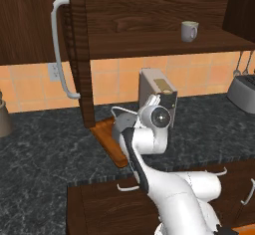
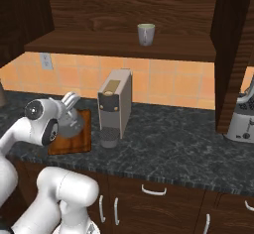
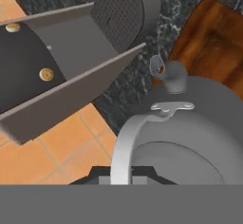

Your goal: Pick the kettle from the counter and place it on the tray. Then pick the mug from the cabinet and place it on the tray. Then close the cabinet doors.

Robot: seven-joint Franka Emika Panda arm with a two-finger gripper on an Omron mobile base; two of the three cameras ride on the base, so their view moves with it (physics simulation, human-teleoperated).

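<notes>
The gripper (image 2: 71,100) is closed on the kettle's (image 3: 190,133) wire handle, holding the kettle over the tray (image 2: 74,139), which lies near the counter's (image 1: 45,144) front edge. A coffee machine (image 2: 115,101) stands just beside the tray; an open door (image 1: 79,50) hangs near it. The mug (image 2: 146,33) sits on the cabinet (image 2: 163,5) shelf.

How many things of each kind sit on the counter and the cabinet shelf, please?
Kettle: 1
Tray: 1
Mug: 1
Coffee machine: 1
Toaster: 1
Utensil crock: 1
Total: 6
</notes>
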